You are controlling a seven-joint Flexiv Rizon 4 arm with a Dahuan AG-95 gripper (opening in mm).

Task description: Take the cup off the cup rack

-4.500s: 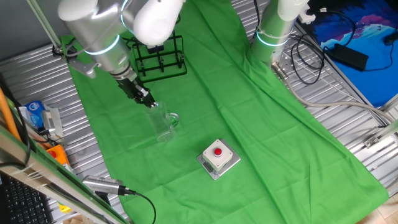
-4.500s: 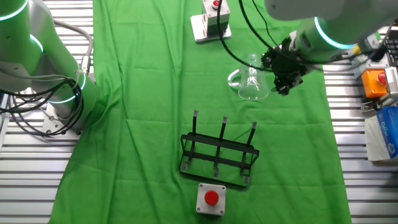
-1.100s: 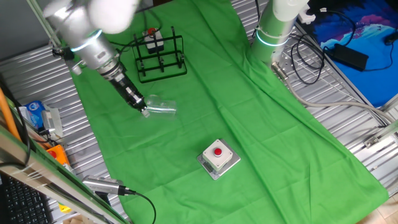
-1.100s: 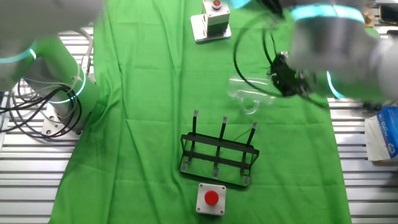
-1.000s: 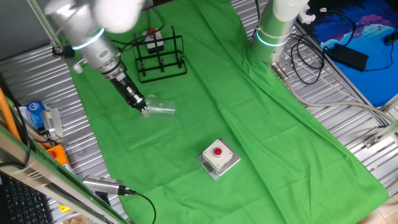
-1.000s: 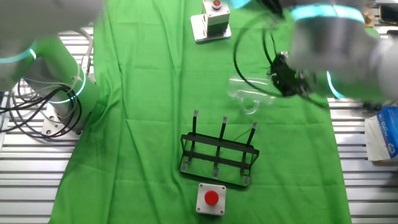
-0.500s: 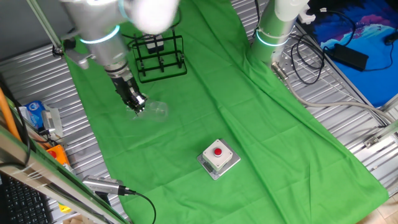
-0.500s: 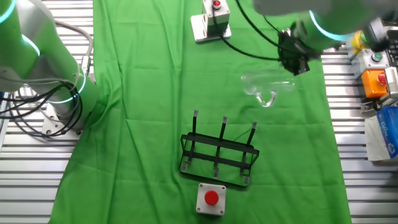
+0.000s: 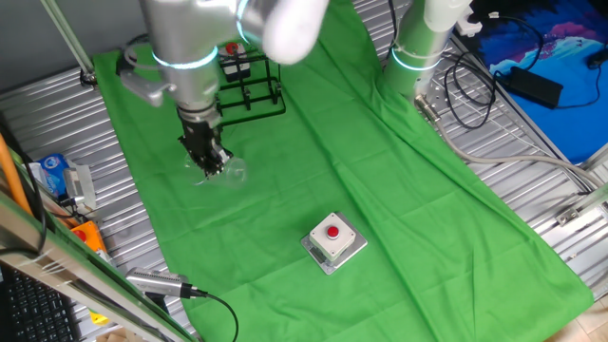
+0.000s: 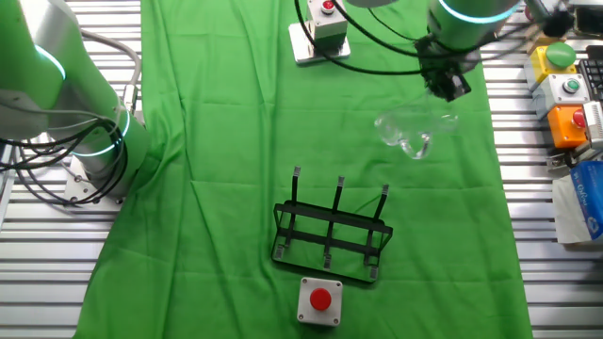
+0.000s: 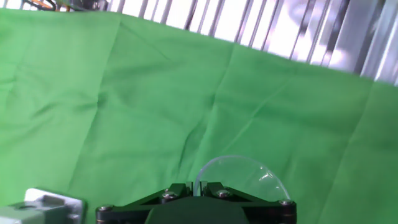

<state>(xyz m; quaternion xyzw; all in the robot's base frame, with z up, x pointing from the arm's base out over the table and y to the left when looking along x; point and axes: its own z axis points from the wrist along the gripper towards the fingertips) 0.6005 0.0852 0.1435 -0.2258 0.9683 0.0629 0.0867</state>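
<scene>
Cup [image 10: 412, 132]: clear glass mug, off the rack, tipped on its side just above or on the green cloth near the counter's edge by the orange button box; which of the two cannot be told.
Cup rack [image 10: 332, 238]: black wire frame, upright, well apart from the cup, its pegs bare.
Hand [image 9: 208, 163]: at the cup's rim; the hand view shows the rim [image 11: 239, 174] right at the fingers, which look clenched on it.
Handling: glass is rigid, fairly light, slick and breakable; a grip on the thin rim alone probably lets the mug swing or slip. The handle [image 10: 415, 147] or the wall just below the rim would give a surer hold.
Contents: the cup appears empty; the rack holds nothing.
Grey box with red button [image 9: 333, 241]: sits toward the near edge, apart from the cup; a second one [image 10: 319, 301] lies just beside the rack's base.
Task stage: the removal looks done; setting the mug down gently is what remains.
</scene>
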